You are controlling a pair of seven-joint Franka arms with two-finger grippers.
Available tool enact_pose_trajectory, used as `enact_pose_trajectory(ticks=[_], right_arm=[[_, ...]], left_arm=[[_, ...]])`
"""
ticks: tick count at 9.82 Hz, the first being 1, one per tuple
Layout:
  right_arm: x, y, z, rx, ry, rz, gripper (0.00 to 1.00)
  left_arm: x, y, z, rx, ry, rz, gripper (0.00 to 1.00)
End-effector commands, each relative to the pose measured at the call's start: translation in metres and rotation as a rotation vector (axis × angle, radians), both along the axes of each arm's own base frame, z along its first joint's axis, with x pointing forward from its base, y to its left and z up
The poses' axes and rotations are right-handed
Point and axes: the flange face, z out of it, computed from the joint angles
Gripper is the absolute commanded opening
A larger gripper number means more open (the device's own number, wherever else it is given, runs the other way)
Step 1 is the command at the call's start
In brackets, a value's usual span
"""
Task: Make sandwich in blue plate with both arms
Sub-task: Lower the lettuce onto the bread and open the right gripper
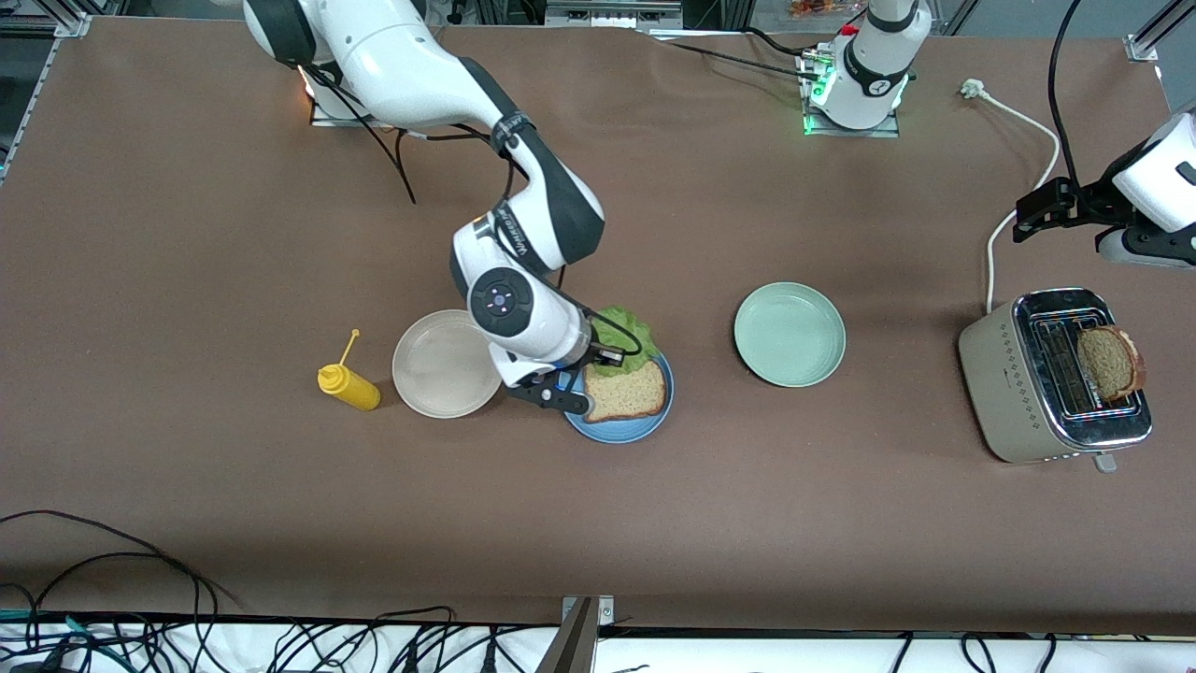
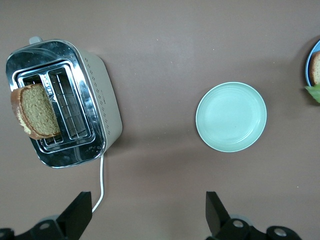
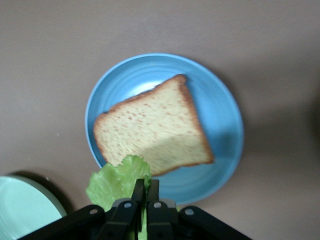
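Blue plate point(image 1: 621, 428) on brown bench point(image 1: 234, 486), bread slice point(image 1: 628, 393) on it | right tool point(image 3: 145, 192) clenched on lettuce leaf point(image 3: 117, 182) over plate | left tool point(image 2: 147, 212) released above bench near toaster point(image 1: 1046, 379) | cables point(image 1: 140, 645) along bench edge

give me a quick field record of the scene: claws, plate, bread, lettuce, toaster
right claw: shut on the lettuce, over the blue plate
left claw: open, holds nothing, over bare table between the toaster and the green plate
bread slice: flat on the blue plate
second slice: sticking up out of the toaster
also: beige plate, yellow bottle
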Motion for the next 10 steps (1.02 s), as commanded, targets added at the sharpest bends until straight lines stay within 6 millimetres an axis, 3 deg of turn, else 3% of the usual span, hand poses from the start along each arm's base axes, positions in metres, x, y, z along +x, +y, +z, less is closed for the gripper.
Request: enact_pose_trajectory(ticks=[1,6,10], right_arm=[[0.010,0.010,-0.007,0.038,-0.036,-0.063,0.00],[0.040,-0.033,-0.023,0.040,-0.109,0.119,0.00],[0.038,-0.036,-0.055,0.029,-0.131,0.116,0.00]], left_arm=[[0.000,0.002,0.001,-0.003,-0.013,-0.020,1.00],[0.000,-0.001,0.001,-0.003,-0.012,-0.025,1.00],[0.001,-0.006,-0.002,-0.003,-0.007,-0.028,1.00]])
